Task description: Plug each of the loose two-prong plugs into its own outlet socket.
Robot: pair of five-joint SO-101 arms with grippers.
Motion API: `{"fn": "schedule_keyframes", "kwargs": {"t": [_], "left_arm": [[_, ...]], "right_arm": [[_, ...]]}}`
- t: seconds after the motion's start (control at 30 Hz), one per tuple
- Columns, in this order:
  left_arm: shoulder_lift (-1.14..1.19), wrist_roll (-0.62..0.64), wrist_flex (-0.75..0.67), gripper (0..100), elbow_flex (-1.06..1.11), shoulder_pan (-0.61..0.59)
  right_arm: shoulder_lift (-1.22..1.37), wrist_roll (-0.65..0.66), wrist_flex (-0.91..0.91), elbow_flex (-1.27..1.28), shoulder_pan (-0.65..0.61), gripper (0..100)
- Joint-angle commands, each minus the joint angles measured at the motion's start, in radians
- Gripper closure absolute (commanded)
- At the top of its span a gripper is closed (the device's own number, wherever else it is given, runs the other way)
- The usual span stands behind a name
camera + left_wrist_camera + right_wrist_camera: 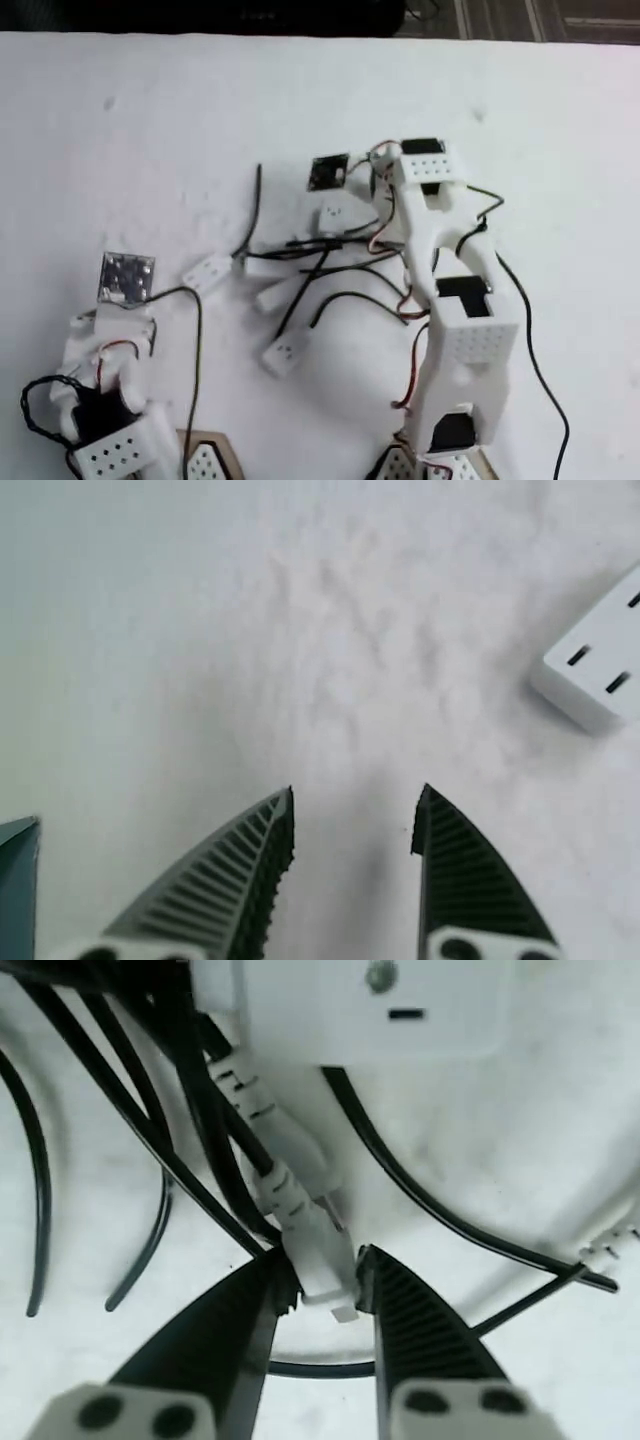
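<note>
My right gripper (325,1280) is shut on a white two-prong plug (322,1260) with a ribbed collar and a black cable. Just beyond it lies a white outlet socket (370,1005). In the high view that gripper (335,180) is at the far centre of the table, beside a white socket block (340,215). My left gripper (355,805) hangs open over bare table with nothing between its fingers. A white socket (600,665) with slots lies off to one side of it. From above, the left gripper (127,280) is at the near left, the socket (208,272) to its right.
Several black cables (300,250) tangle at the table's centre, with more white sockets and plugs (283,355) among them. Black cables (130,1110) crowd around the held plug. The white table (120,130) has free room at the far left and right.
</note>
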Motion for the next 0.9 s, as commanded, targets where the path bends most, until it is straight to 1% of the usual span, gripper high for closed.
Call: {"fn": "schedule_keyframes", "kwargs": {"t": [0.0, 0.2, 0.27, 0.4, 0.6, 0.7, 0.8, 0.87], "left_arm": [[-0.008, 0.009, 0.005, 80, -0.003, -0.007], [-0.008, 0.009, 0.005, 80, -0.003, -0.007], [-0.008, 0.009, 0.005, 80, -0.003, -0.007], [-0.007, 0.009, 0.005, 80, -0.003, -0.007], [-0.007, 0.009, 0.005, 80, -0.003, -0.007], [-0.007, 0.009, 0.005, 80, -0.003, -0.007], [-0.005, 0.009, 0.005, 80, -0.003, -0.007], [-0.005, 0.009, 0.005, 80, -0.003, -0.007]], "right_arm": [[-0.016, 0.000, 0.054, -0.061, -0.035, 90.7], [-0.008, -0.005, 0.108, -0.072, -0.051, 90.6], [-0.007, -0.041, 0.111, -0.072, -0.062, 90.3], [-0.007, -0.101, 0.113, -0.072, -0.077, 85.1], [-0.005, -0.101, 0.111, -0.069, -0.090, 85.1], [-0.005, -0.100, 0.111, -0.069, -0.096, 88.8], [-0.008, -0.077, 0.117, -0.069, -0.099, 98.6], [-0.016, -0.051, 0.160, -0.075, -0.093, 97.4]]}}
